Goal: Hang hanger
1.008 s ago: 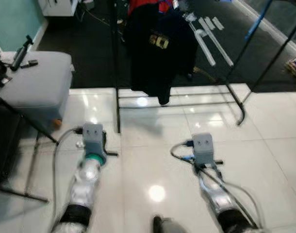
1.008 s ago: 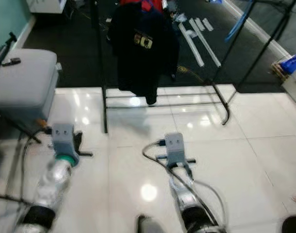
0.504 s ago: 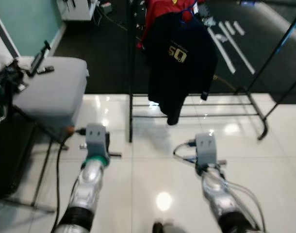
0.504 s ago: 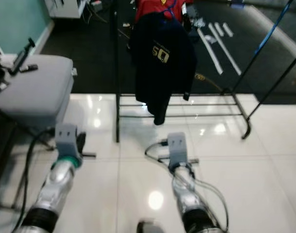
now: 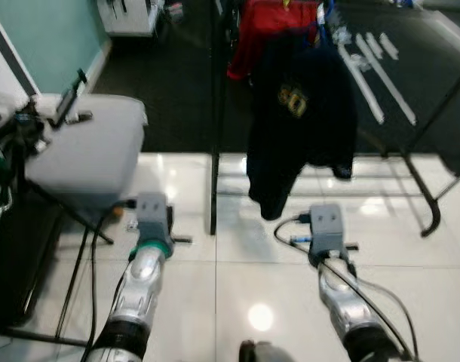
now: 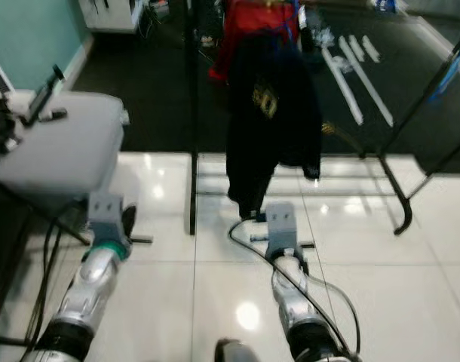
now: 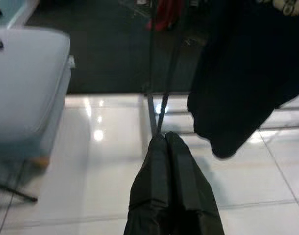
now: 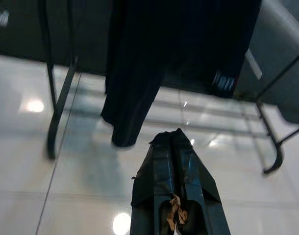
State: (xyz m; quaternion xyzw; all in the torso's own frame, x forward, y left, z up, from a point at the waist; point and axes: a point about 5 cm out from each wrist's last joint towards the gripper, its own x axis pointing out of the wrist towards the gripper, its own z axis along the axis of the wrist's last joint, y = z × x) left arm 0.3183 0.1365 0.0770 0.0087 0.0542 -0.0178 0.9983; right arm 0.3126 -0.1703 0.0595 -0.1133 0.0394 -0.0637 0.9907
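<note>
Both arms are held out low in front of the robot over the white tiled floor (image 5: 237,302), facing a black clothes rack (image 5: 213,151). The left hand (image 7: 165,139) has its two black fingers pressed flat together with nothing between them. Same for the right hand (image 8: 175,137): fingers closed to a point, empty apart from a scrap of brownish tape or similar stuck near its base.

The task is about a hanger, but I can't make one out in either hand or on the floor. What's on the rack is a dark jacket (image 5: 298,128) with a yellow print on the chest, hanging with its hem just above the rack's bottom rails, and a red garment (image 5: 253,34) behind it. Presumably they're on hangers, and a blue one shows at the jacket's neck.

Off to the robot's left is a grey padded stool (image 5: 87,151) with a small dark gadget lying on top, plus tripod legs and cables (image 5: 72,264) around it.

My read: the hands are closed and tucked low because the robot is just walking or parked, not reaching. Either the hanging is done, or it hasn't picked a hanger up yet.
</note>
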